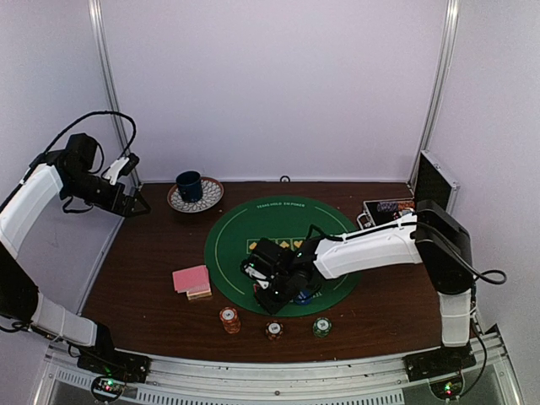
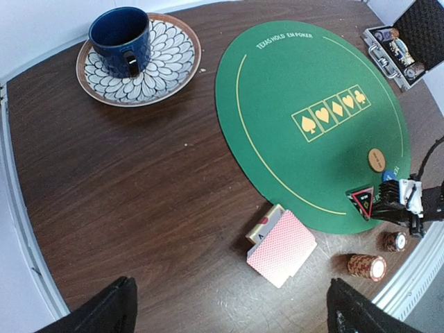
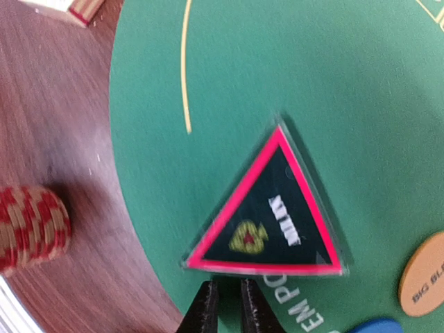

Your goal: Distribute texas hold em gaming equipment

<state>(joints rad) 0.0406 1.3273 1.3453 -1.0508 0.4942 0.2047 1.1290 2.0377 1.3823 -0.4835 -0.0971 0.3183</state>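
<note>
A black-red triangular marker [image 3: 270, 222] lies near the front edge of the green mat [image 3: 277, 69]. My right gripper [image 3: 229, 288] sits at the marker's near edge with its jaws almost together and nothing between them. An orange button [image 3: 423, 274] and a blue button [image 3: 378, 326] lie close by on the mat. A pink-backed card deck [image 2: 282, 248] rests on the wood left of the mat. Three chip stacks [image 1: 229, 320] [image 1: 274, 330] [image 1: 321, 326] stand in front. My left gripper [image 2: 232, 312] hangs wide open and empty, high above the table's left side.
A dark blue cup [image 2: 119, 35] stands on a patterned saucer [image 2: 173, 62] at the back left. An open metal case [image 1: 388, 209] sits at the back right, its lid [image 1: 432, 181] raised. White walls close in the table at the back and sides.
</note>
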